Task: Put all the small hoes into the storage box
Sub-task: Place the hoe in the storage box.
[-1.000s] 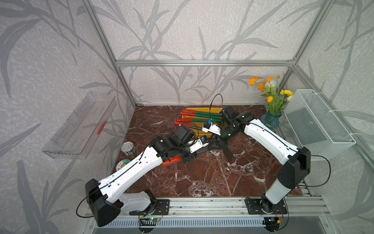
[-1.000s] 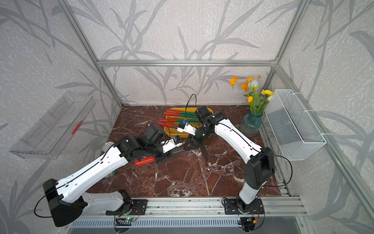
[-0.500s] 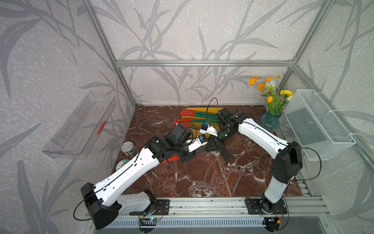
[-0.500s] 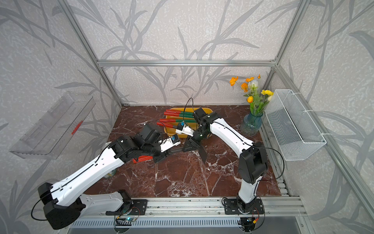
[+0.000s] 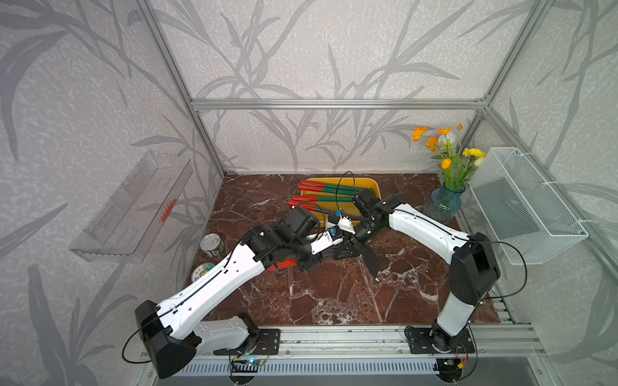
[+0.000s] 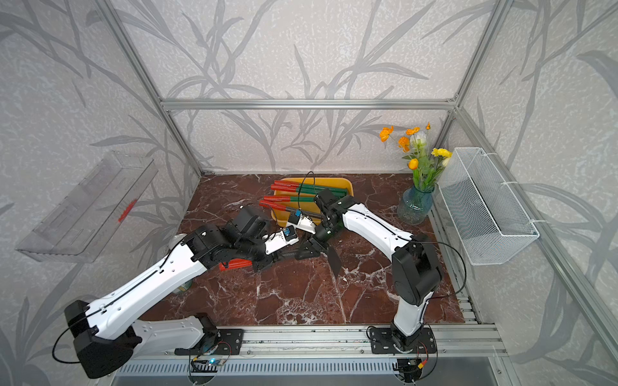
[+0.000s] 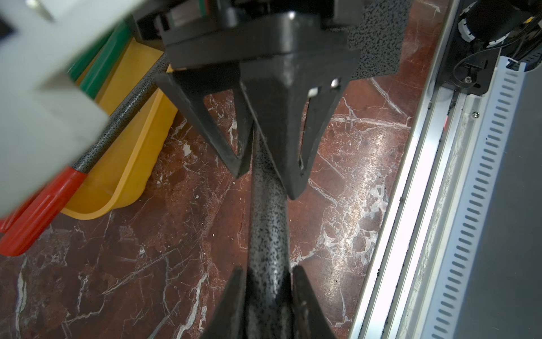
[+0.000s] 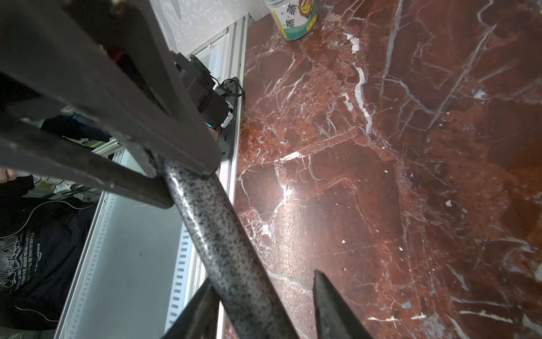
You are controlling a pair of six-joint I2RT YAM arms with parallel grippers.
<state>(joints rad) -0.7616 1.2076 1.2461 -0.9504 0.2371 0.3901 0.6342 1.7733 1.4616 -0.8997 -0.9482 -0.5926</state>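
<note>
small hoe [image 7: 268,234] | L jaws clamp shaft | R jaws open astride it | jar [image 8: 294,22] label "蒸蒸"

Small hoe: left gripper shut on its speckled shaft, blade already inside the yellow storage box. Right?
No. The left gripper is shut on the shaft, but the small hoe has its blade outside the storage box, over the marble table; both top views show it.

Red-brown marble tabletop [image 5: 334,294]: yellow storage box [image 5: 369,186] at back, blue vase [image 5: 443,209] right, tin can [image 5: 211,245] left edge.
</note>
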